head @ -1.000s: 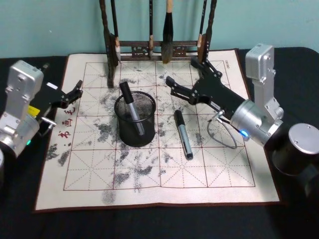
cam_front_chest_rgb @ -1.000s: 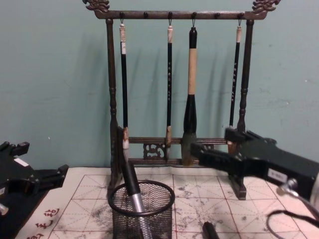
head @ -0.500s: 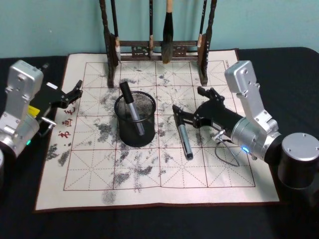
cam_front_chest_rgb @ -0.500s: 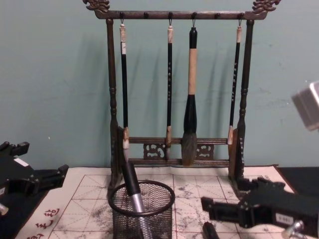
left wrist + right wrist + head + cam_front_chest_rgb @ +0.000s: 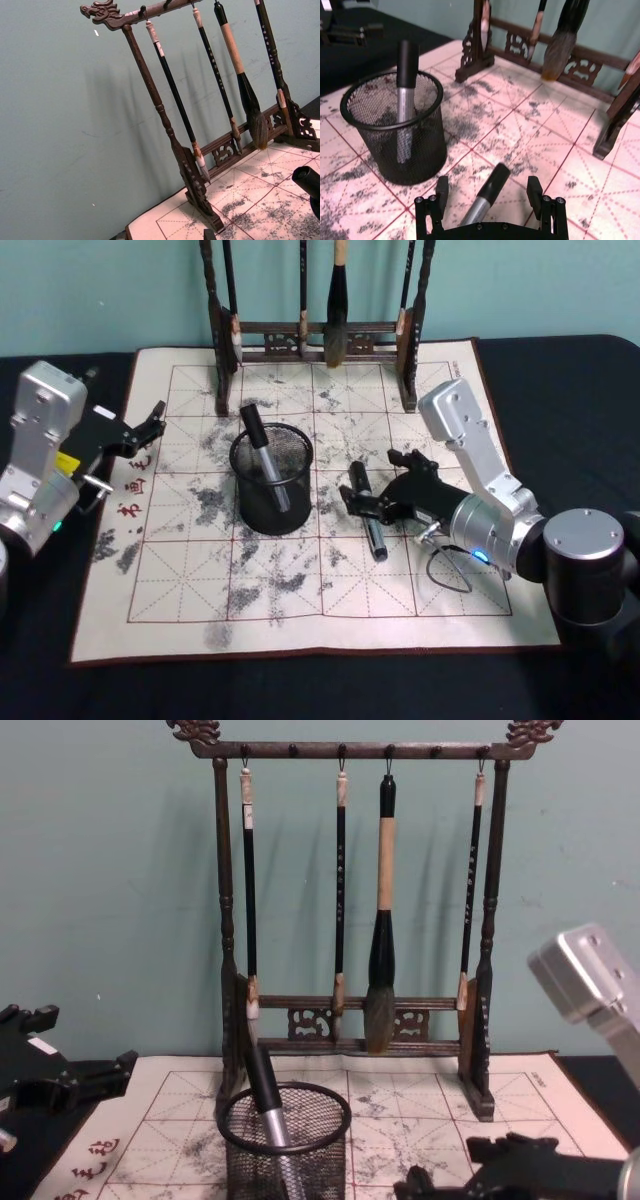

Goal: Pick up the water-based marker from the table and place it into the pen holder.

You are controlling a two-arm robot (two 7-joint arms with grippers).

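Note:
The water-based marker (image 5: 368,518), black cap and silver barrel, lies on the table's felt mat (image 5: 300,612) just right of the pen holder (image 5: 272,488). My right gripper (image 5: 373,483) is low over it and open, one finger on each side of the capped end. The right wrist view shows the marker (image 5: 489,192) between the two fingers (image 5: 441,190), with the mesh pen holder (image 5: 395,131) a little beyond. Another marker (image 5: 262,455) stands tilted inside the pen holder (image 5: 285,1142). My left gripper (image 5: 152,424) rests open at the mat's left edge.
A tall dark wooden brush rack (image 5: 320,335) hung with several brushes stands along the mat's far edge, also in the chest view (image 5: 350,920). The nearest strip of the mat is free of things, and dark tabletop surrounds it.
My right gripper has come down and toward me from near the brush rack, and now straddles the lying marker. The left arm, holder and marker have not moved.

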